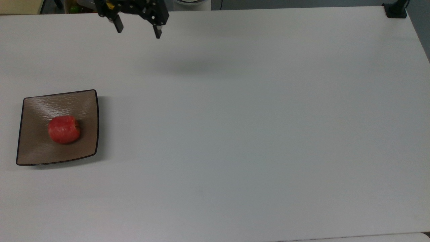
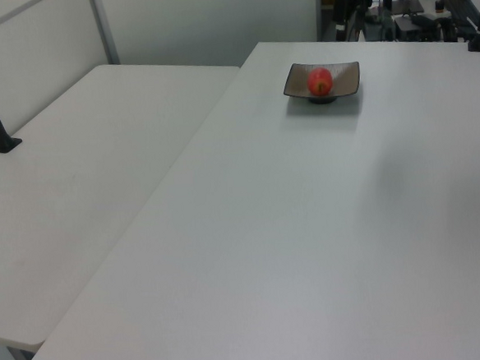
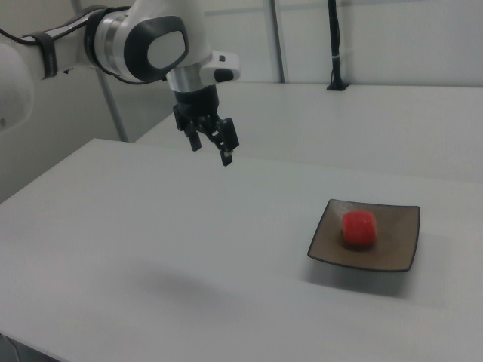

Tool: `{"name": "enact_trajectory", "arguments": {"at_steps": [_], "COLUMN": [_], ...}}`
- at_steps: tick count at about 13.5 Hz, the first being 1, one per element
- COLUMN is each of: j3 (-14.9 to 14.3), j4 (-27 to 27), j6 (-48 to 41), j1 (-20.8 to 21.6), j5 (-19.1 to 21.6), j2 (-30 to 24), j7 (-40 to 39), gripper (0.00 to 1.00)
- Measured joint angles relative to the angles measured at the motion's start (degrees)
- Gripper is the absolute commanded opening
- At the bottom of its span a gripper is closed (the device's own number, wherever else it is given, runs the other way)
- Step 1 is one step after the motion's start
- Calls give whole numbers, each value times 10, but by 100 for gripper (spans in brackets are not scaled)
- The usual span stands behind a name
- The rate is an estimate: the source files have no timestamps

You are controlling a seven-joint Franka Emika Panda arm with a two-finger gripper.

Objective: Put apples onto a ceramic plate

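In the top view, the ceramic plate (image 1: 33, 153) lies low and to the left of the gripper (image 1: 138, 29), well apart from it, with the apple (image 1: 63, 129) resting on it near its middle. The gripper hangs above the white table (image 1: 255, 127), fingers spread apart and holding nothing.

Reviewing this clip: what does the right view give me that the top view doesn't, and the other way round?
The right view alone shows the white arm behind the claw, so you can see the claw hanging high above the table, plus a second table and wall panels behind. The top view alone shows the whole tabletop from above, including a black mount at its far right corner. Both show the open, empty claw well away from the ceramic plate, and the apple resting on that plate.
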Motion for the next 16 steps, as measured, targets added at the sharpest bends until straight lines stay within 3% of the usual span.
{"name": "enact_trajectory", "arguments": {"at_steps": [5,9,16], "j3": [0,4,5], "j4": [-68,-77,-82], "j6": [31,31,29], "j1": [43,48,49], "j5": [-26,-59,-61], "j2": [-17,-18,-22], "j7": [7,-2,-30], "gripper": [100,100,100]}}
